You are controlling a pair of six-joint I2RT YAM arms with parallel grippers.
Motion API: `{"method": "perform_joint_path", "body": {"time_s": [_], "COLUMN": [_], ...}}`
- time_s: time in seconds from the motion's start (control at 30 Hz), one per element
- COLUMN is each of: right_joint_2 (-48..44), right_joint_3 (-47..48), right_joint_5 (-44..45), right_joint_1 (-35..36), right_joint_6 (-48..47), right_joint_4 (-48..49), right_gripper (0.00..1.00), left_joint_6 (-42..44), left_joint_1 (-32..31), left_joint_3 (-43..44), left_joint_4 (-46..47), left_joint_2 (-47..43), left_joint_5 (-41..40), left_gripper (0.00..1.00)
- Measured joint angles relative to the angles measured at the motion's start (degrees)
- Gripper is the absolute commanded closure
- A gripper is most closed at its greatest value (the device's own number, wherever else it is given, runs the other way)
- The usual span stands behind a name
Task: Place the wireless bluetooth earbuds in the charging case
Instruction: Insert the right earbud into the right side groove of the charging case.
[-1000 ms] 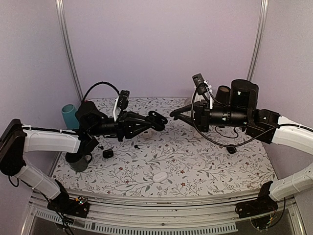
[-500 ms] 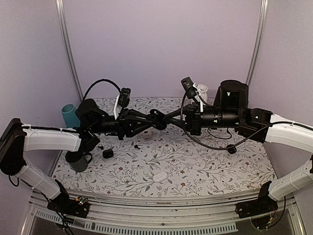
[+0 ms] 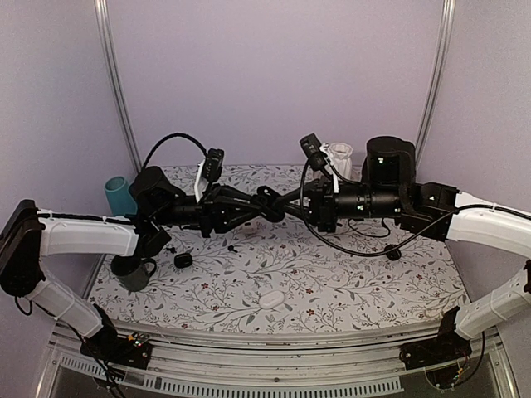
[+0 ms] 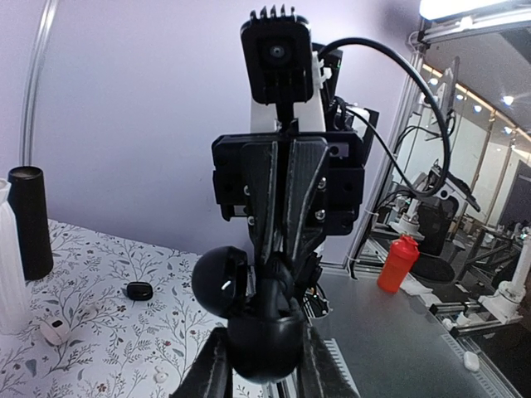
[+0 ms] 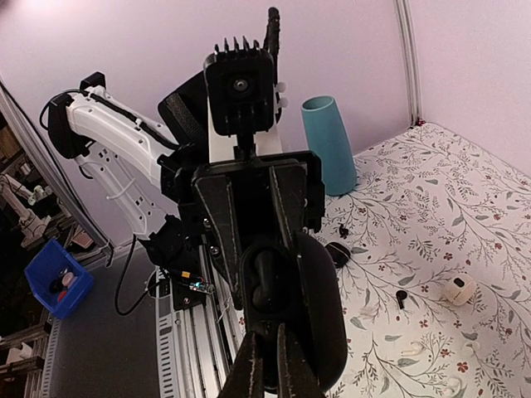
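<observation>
My left gripper (image 3: 267, 201) is shut on a round black charging case (image 4: 265, 340) and holds it above the table's middle with its lid (image 4: 217, 280) open. My right gripper (image 3: 288, 201) meets it head-on. In the right wrist view its fingertips (image 5: 259, 356), almost closed, are at the case's open well (image 5: 319, 315), shut on a glossy black earbud (image 5: 265, 278) that sits in the well. A second black earbud (image 5: 401, 298) lies on the floral mat (image 3: 332, 274), also seen from above (image 3: 231, 247).
A second black case (image 3: 183, 260) and a third (image 3: 392, 254) lie on the mat. A white case (image 3: 271, 300) lies near the front. A teal cup (image 3: 117, 196) and grey mug (image 3: 135, 272) stand left. A white vase (image 3: 338, 156) and black cylinder (image 3: 390, 162) stand behind.
My right arm has moved left until its fingertips reach the open case. My left gripper has held the case nearly still.
</observation>
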Motion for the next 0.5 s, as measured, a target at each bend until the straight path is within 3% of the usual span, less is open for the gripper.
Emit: {"method": "perform_joint_path", "body": {"time_s": [0.5], "right_joint_2": [0.28], "right_joint_3": [1.03], "right_joint_5": [3.32], "right_joint_1": [1.03], "right_joint_6": [-1.25], "right_joint_4": [-1.07], "right_gripper": [0.96], "left_joint_6": [-2.43], "left_joint_1": [-0.15], "left_joint_3": [0.07], "left_joint_4": [1.31], "left_joint_2": [0.00], "left_joint_5": [-0.28], "left_gripper": [1.00]}}
